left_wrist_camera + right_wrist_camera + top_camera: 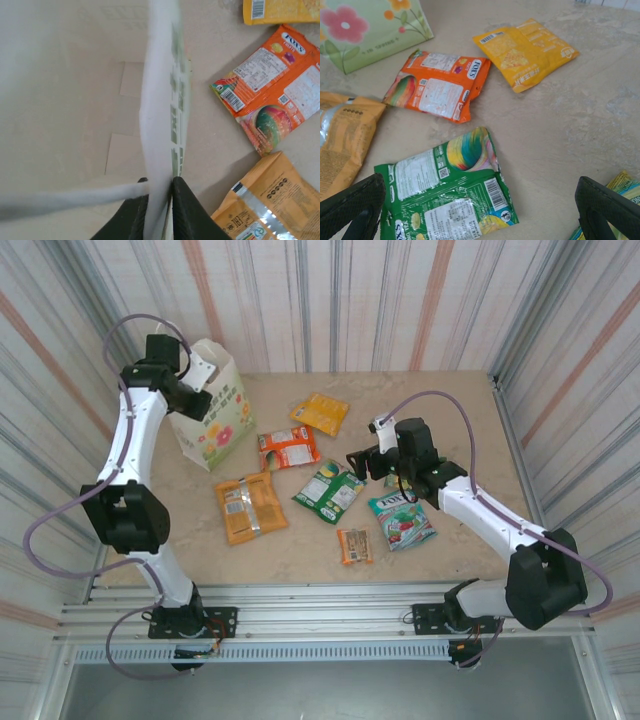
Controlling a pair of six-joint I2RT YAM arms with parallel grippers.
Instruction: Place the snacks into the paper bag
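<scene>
Watching the left hand [159, 182]: it's clenched on the paper bag [215, 415], with the top edge of one wall pinched flat between both fingers [187, 212]. The bag stands upright at about 10 o'clock on the tabletop [450, 420]. Its mouth looks open in the left wrist view.

The right hand [477, 200] is released, fingers spread wide with nothing between them. It hovers over the green-white packet [450, 195], which lies flat near the middle of the tabletop.

My read is that the step in hand is picking up that packet.

- Come straight down and straddle the packet across its narrow side. Flat foil gives little to bite, so aim for a crimped end seam or let it buckle slightly as the fingers close.
- The teal-red packet [400, 518] sits just beside it at 4 o'clock, so keep that finger off it.
- The red-orange packet [288, 449] at 11 o'clock and the orange packet [250, 506] at 9 o'clock are near but apart.
- The foil is shiny and likely to slip, so lift slowly and check the grip before swinging toward 10 o'clock.
- The left hand should hold the rim taut so the mouth doesn't fold shut at the drop.
</scene>
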